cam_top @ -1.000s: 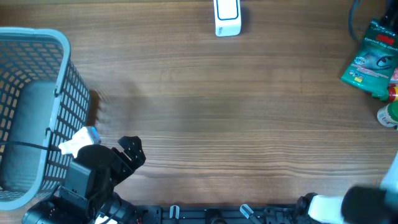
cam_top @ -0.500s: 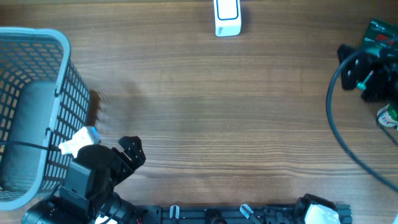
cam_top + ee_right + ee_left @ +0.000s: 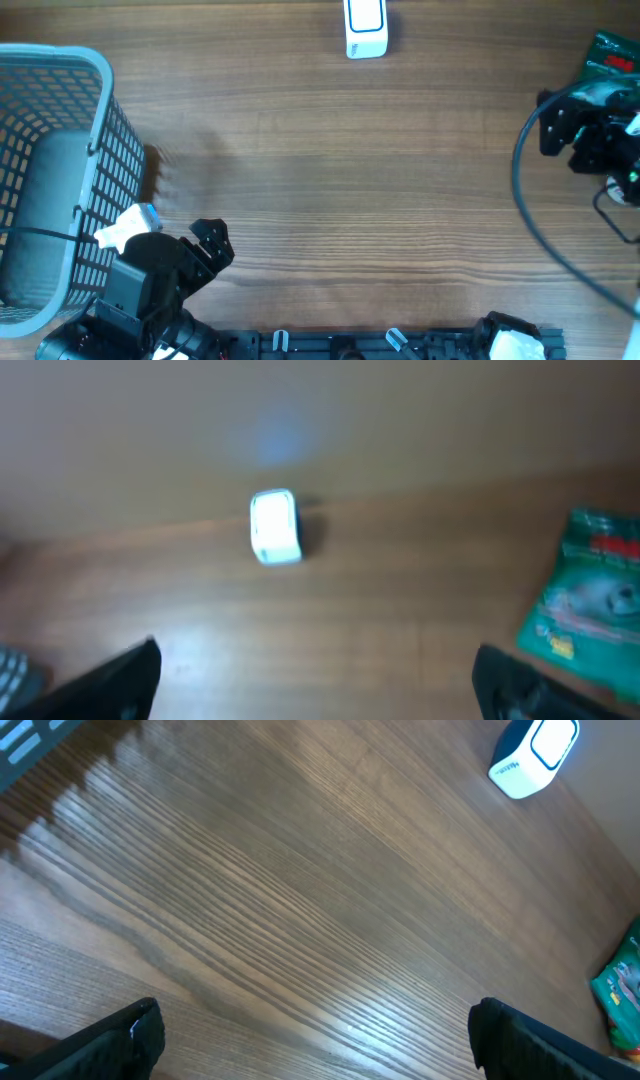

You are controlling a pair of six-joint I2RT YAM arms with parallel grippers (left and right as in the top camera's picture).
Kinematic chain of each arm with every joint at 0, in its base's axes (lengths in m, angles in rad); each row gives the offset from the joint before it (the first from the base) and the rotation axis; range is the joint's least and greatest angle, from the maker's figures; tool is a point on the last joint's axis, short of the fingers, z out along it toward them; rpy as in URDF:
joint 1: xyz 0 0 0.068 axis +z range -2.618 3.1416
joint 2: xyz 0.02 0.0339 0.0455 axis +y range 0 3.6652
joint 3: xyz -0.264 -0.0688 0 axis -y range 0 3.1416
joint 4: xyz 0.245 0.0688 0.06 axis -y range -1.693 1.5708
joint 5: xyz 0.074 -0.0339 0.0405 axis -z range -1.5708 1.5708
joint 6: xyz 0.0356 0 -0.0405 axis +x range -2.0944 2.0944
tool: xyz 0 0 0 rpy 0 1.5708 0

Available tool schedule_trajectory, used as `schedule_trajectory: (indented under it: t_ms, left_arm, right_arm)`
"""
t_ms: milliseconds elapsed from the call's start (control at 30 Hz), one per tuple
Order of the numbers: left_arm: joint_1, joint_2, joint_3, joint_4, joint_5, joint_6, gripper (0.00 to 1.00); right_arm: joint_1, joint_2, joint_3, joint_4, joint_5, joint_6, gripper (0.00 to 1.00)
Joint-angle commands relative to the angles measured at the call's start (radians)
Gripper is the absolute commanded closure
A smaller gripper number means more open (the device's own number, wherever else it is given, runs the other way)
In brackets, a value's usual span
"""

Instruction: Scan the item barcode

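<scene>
Since a second ago the right arm (image 3: 590,140) has swung over the green packet (image 3: 585,600), red-banded, at the table's (image 3: 350,180) right edge. Right gripper (image 3: 315,655) and left gripper (image 3: 315,1015) both gape wide, empty. The right wrist view shows the packet's printed face; overhead, the arm hides most of it.

The left arm (image 3: 150,285) is matte black with blocky, angular housings. The right arm (image 3: 600,135) (also black) carries a looped black cable (image 3: 527,215). Left gripper (image 3: 315,1025) fingers (image 3: 115,1042) are black.
</scene>
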Motion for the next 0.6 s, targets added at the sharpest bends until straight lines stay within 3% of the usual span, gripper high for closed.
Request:
schedule_trajectory:
  t_ms: [0,267,567]
  left_arm:
    - [-0.005,-0.005,0.001,-0.001,-0.013,0.016,0.0]
    - [-0.005,-0.005,0.001,-0.001,-0.013,0.016,0.0]
    - [-0.005,-0.005,0.001,-0.001,-0.013,0.016,0.0]
  right_arm:
    - [0.076,-0.169,-0.185,0.209,-0.023,-0.017,0.0]
    - [0.172,-0.564,-0.73,0.756,-0.02,-0.018,0.0]
    - [0.275,-0.925,-1.19,1.075,0.071,-0.016,0.0]
